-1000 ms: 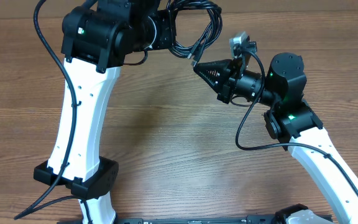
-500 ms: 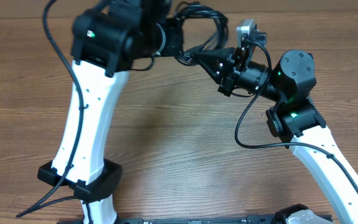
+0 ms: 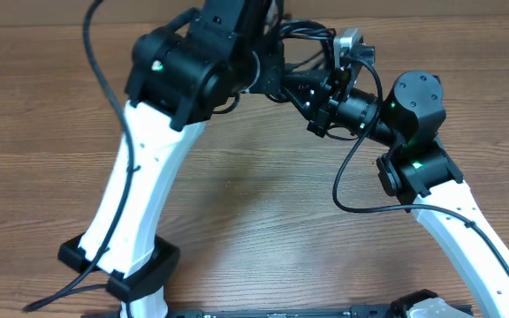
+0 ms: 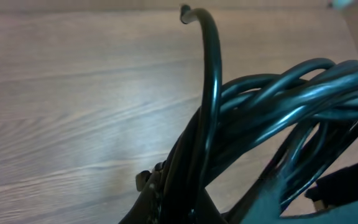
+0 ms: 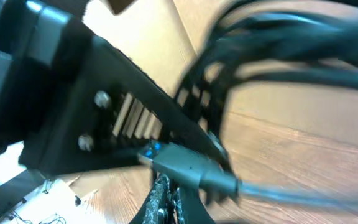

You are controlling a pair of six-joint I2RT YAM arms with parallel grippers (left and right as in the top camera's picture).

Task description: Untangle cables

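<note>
At top centre, above the surface [image 3: 237, 194], cables [image 3: 306, 37] bunched, pinched in left gripper [image 4: 169, 202], carried rightward this past second. Right gripper [image 3: 303, 88] now against the bundle by a plug [image 5: 188, 167]; spread or pressed, cannot tell. Separation likely next.

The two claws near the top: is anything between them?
Yes. In the overhead view, the bundle of black cables bunches where the left claw and the right claw meet. The right wrist view shows a silver plug there too.
</note>
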